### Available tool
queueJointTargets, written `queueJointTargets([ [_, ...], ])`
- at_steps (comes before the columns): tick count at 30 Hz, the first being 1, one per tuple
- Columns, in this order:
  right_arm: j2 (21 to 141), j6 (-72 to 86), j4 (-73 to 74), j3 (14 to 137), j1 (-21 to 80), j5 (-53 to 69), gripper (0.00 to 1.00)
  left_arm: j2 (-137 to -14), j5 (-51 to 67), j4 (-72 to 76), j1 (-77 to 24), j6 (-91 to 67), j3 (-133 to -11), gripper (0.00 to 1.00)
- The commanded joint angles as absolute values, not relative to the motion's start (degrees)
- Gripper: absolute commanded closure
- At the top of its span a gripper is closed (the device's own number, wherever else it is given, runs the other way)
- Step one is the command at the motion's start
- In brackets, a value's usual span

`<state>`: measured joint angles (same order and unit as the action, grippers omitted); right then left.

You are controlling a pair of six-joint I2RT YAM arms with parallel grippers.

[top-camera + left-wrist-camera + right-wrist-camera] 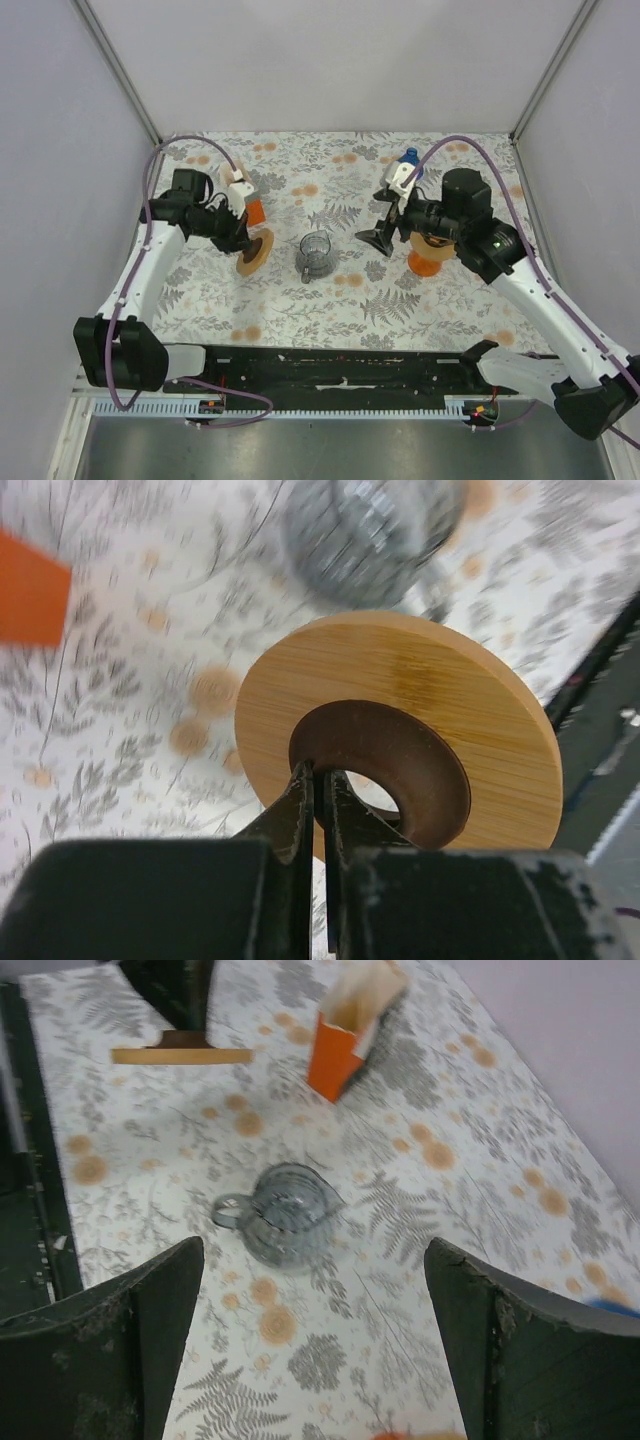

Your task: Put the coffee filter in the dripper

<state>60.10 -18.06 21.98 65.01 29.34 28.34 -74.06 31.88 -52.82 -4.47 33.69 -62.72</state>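
Observation:
My left gripper (pixel 243 245) is shut on the inner rim of a round wooden ring with a brown cone-shaped centre (pixel 400 680) and holds it tilted above the table; its fingertips (pixel 305 780) pinch the brown rim. The ring also shows in the top view (pixel 256 252) and the right wrist view (pixel 180 1055). An orange box (pixel 338 1055) holds pale paper filters (pixel 362 990) at the back left (pixel 254 210). A clear glass cup with a handle (pixel 315 255) stands mid-table (pixel 290 1210). My right gripper (pixel 380 238) is open and empty, right of the cup.
An orange object (pixel 428 262) sits under my right wrist. A blue-capped item (pixel 408 158) stands at the back right. The floral cloth (pixel 330 300) covers the table, with a black rail (pixel 340 365) along the near edge.

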Motion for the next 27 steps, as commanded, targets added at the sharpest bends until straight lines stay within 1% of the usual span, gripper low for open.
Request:
queueJointTargets([
  [1, 64.1, -22.6, 16.5, 70.4, 37.2, 39.6, 0.02, -72.7, 56.0, -65.8, -4.6, 34.9, -74.8, 0.98],
  [4, 68.8, -28.9, 19.1, 74.2, 42.7, 40.2, 0.02, -73.4, 63.9, -71.2, -4.9, 37.6, -80.2, 0.98],
  [6, 71.8, -29.7, 19.2, 76.1, 43.9, 41.7, 0.02, -73.3, 66.1, -73.5, -6.0, 39.4, -82.1, 0.98],
  [12, 77.6, -29.9, 17.7, 81.6, 45.9, 45.9, 0.04, -73.7, 67.8, -75.9, -9.6, 41.1, -83.6, 0.98],
  [16, 81.4, -30.1, 18.8, 84.2, 48.1, 47.5, 0.05, -74.4, 69.1, -76.0, -9.9, 41.3, -84.3, 0.98],
  [18, 83.2, -30.0, 20.0, 85.5, 48.3, 47.7, 0.08, -74.6, 69.5, -75.9, -10.1, 41.5, -84.6, 0.98],
  [22, 86.4, -29.5, 22.1, 88.3, 48.3, 51.8, 0.17, -75.2, 69.5, -75.8, -10.4, 42.1, -84.4, 0.98],
  [24, 87.5, -29.1, 22.6, 89.1, 48.3, 53.4, 0.24, -75.6, 69.3, -75.3, -10.3, 41.7, -84.1, 0.98],
  [26, 88.4, -29.1, 23.8, 90.0, 48.3, 53.4, 0.37, -75.8, 69.3, -75.0, -10.3, 41.3, -84.1, 0.98],
  [27, 88.9, -29.3, 24.6, 90.4, 48.3, 53.0, 0.47, -75.8, 69.3, -74.7, -10.3, 41.0, -84.2, 0.98],
])
